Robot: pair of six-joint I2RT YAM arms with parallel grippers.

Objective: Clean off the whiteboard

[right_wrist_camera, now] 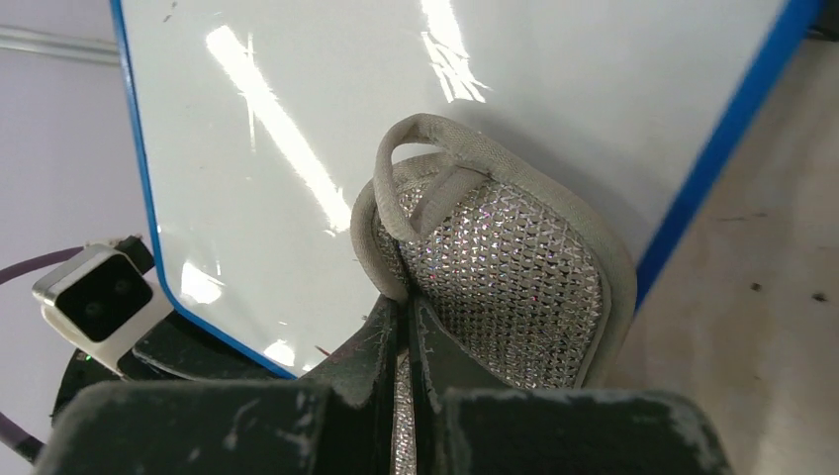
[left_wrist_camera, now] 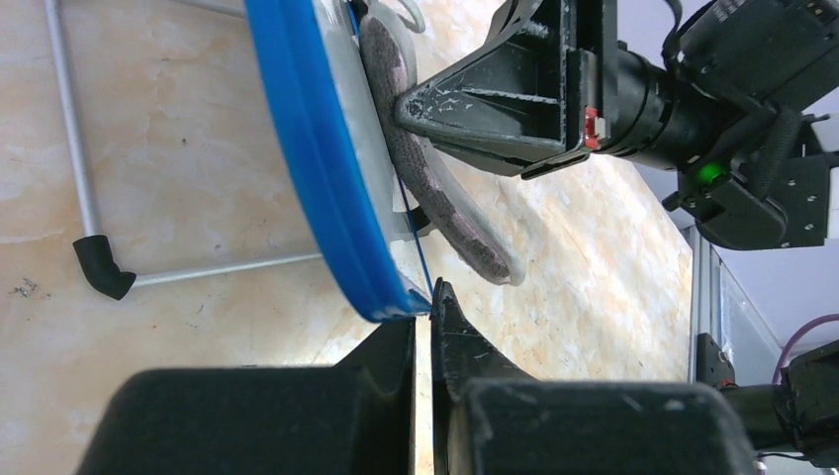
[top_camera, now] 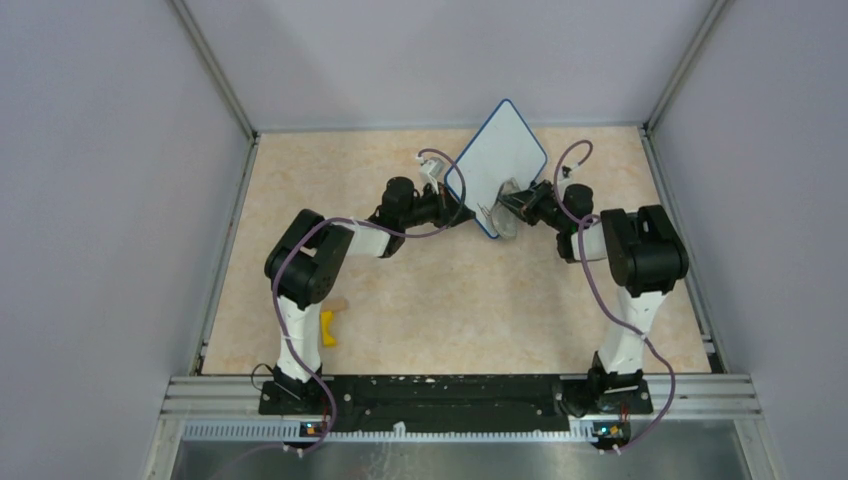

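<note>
We see the whiteboard (top_camera: 500,150) lifted off the desk (top_camera: 450,310) and tilted. It sits between the two arms toward the far side, one rounded corner pointing up and back. The left tool (left_wrist_camera: 432,297) has its fingers pressed together on the board's low blue rim, pinching it right at the edge.

From the other side, the right tool (right_wrist_camera: 408,317) is clamped on a grey eraser pad (right_wrist_camera: 505,287), gripping it near the fabric loop on its back. We can see the pad's glittery mesh backing facing the right wrist camera. Its soft face lies at a tilt against the white surface, low on the board and close to the rim the left tool holds. In the left wrist view the pad bends slightly where it meets the board.

The white face we can see is glossy with streaks of reflected light, and we make out a few dark pen strokes on it beside the pad.

Beyond the blue rim, a thin metal wire leg (left_wrist_camera: 99,267) with a black cap rests on the desk. A small yellow thing (top_camera: 328,325) lies on the desk near the left arm's base, well apart from the board.
</note>
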